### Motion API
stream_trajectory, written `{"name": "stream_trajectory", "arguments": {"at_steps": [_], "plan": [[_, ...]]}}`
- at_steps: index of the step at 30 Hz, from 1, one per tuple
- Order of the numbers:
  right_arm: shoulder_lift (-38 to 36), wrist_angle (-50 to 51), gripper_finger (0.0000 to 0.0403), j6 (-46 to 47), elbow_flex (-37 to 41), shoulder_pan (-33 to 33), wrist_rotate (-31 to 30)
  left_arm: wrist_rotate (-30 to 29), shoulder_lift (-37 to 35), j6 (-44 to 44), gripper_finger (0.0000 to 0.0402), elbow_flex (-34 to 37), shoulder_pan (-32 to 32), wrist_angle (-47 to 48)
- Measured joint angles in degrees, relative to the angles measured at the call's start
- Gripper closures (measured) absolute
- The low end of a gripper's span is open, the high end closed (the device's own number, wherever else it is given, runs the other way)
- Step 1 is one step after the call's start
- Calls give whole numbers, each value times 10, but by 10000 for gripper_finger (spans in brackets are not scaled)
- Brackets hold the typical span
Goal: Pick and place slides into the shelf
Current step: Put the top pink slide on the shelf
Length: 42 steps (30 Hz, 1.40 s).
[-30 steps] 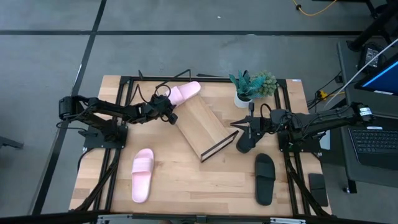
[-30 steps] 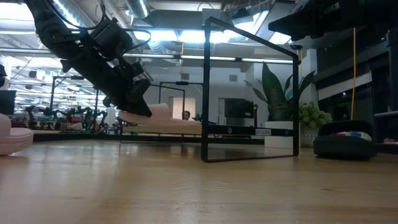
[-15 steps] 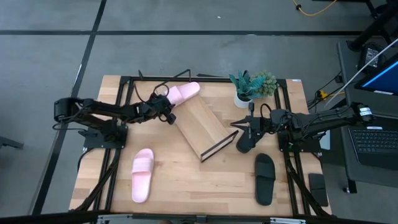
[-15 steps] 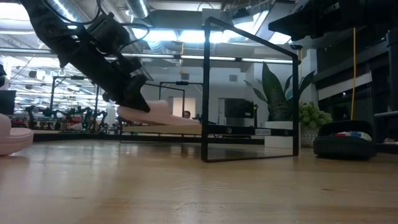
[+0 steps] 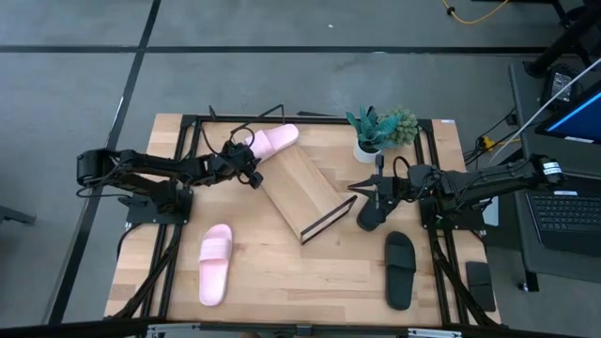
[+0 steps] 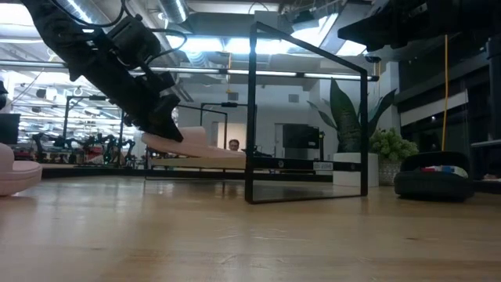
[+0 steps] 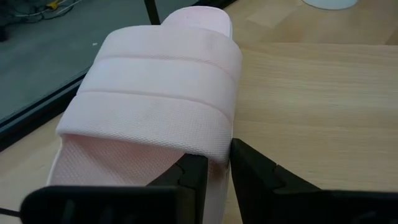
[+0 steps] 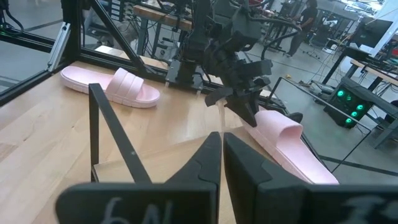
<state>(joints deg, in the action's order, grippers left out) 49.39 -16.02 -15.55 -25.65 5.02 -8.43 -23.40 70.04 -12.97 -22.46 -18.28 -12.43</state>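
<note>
At upper centre of the high view, the left gripper [image 5: 252, 175] is clamped on the strap edge of a pale pink ribbed slide sandal [image 5: 275, 141] lying at the top end of the slanted light-wood shelf board on its black wire frame [image 5: 299, 191]. This looks like the placing step. Next it probably needs settling squarely, then letting go, while the right gripper [image 5: 366, 212], fingers together, waits at centre right beside a matte black slide sandal [image 5: 399, 268].

Pale pink slide [image 7: 155, 106] under the left wrist camera: soft, matt foam-like strap with a fine woven texture and raised ribs. Shelf board [image 5: 299, 184] is light wood, smooth, faint grain, on a thin black metal wire frame [image 6: 305, 117]. Tabletop [image 6: 250, 235] is pale wood with a slight sheen. Black slide [image 5: 399, 270] looks matt.
</note>
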Motion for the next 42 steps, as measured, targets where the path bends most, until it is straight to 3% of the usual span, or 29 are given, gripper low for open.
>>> {"name": "stream_trajectory", "arguments": {"at_steps": [14,27,42], "plan": [[0,0,382,0,0,0,0,5,0,-1,335,0,0,0],[0,0,382,0,0,0,7,4,0,15,240,0,0,0],[0,0,382,0,0,0,7,18,0,16,235,0,12,56]]}}
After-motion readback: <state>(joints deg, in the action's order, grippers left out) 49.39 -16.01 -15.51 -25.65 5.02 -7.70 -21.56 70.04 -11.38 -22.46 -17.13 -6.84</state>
